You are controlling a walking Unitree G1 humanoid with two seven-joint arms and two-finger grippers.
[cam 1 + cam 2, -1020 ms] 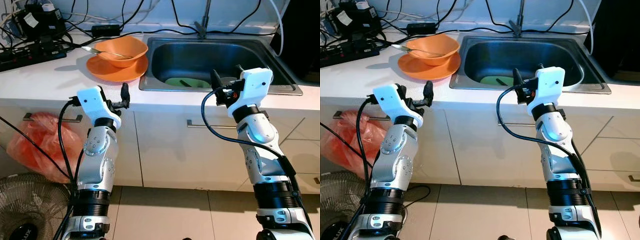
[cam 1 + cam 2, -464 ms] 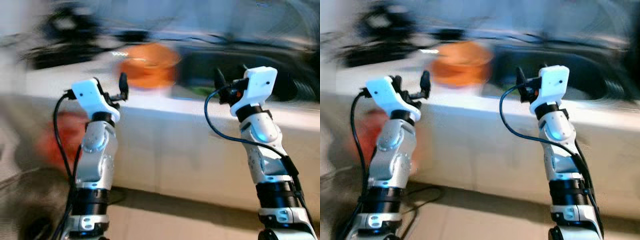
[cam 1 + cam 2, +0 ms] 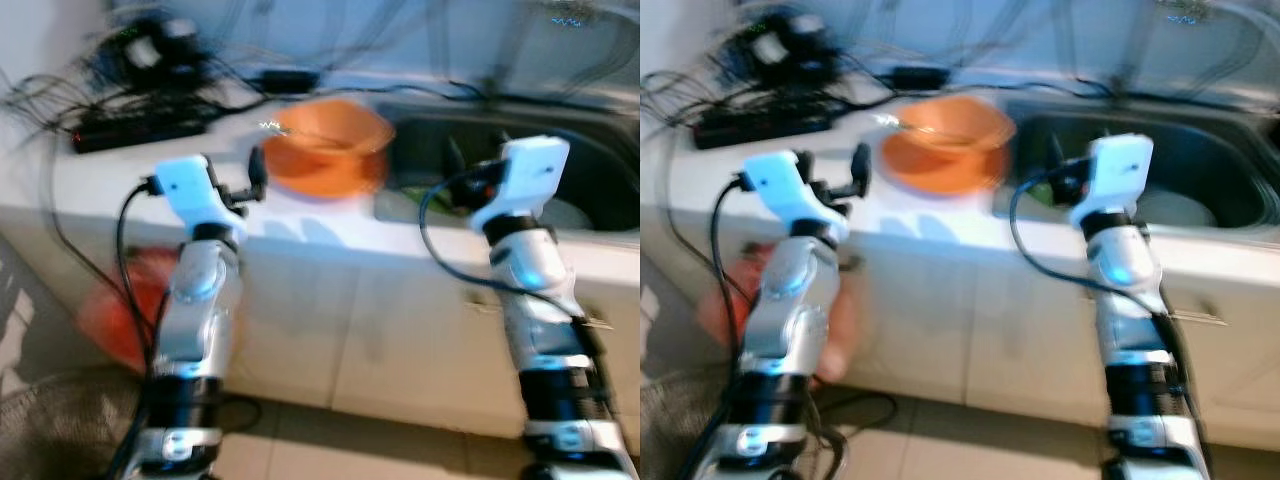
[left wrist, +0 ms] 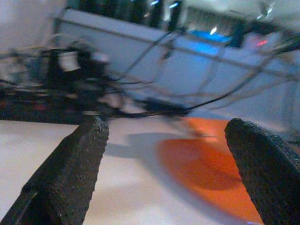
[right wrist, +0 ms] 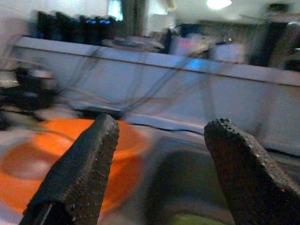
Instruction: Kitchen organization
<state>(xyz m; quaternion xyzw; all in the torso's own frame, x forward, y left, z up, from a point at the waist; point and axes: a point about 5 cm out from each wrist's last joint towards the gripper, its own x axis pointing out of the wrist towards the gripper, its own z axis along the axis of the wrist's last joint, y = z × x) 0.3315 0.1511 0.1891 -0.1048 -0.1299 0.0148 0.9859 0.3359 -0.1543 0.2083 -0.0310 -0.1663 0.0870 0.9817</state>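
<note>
Left gripper: spread wide, empty, facing the orange bowl.
Right gripper: spread, empty, near the sink.
Advice: settle the blur before reaching across the worktop.

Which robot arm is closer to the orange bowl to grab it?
Probably the left. The left gripper is open and held up just short of the orange bowl on its orange plate. The right gripper, also open, is raised in front of the sink.
</note>
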